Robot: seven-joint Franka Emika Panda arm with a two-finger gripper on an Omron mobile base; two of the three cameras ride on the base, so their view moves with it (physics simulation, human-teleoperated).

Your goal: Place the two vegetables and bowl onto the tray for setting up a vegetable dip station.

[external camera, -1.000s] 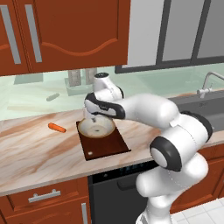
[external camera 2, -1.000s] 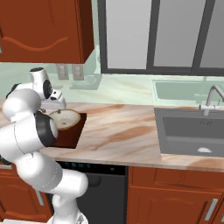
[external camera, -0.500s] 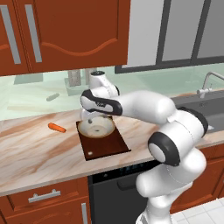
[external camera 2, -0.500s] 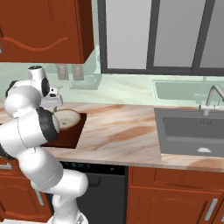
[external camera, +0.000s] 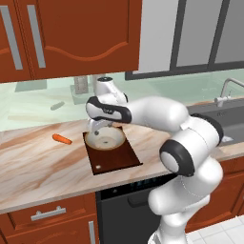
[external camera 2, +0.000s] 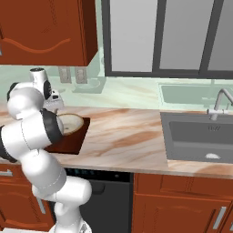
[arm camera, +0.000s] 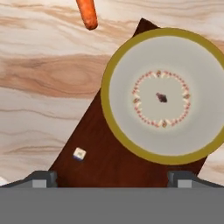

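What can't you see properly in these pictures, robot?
- The tool: in the hand view just its two tips poke up, spread wide, with nothing between them.
- The bowl: in the right base view the arm covers its left part.
- The tray: the hand view's bottom edge cuts it off.
- The carrot: the hand view's top edge cuts it off.

Left base view — from behind the arm on its left, facing forward and down across the counter; mid distance, the tray (external camera: 114, 156) and bowl (external camera: 105, 138) near centre, sink (external camera: 228, 123) at the right edge. Right base view — from behind on the right, same heading; sink (external camera 2: 200, 136) large, tray (external camera 2: 68, 140) far left, partly behind the arm. Both share counter, tray, bowl, sink. Hand view looks straight down, close, onto bowl (arm camera: 165, 95), tray (arm camera: 100, 153), carrot (arm camera: 86, 13).
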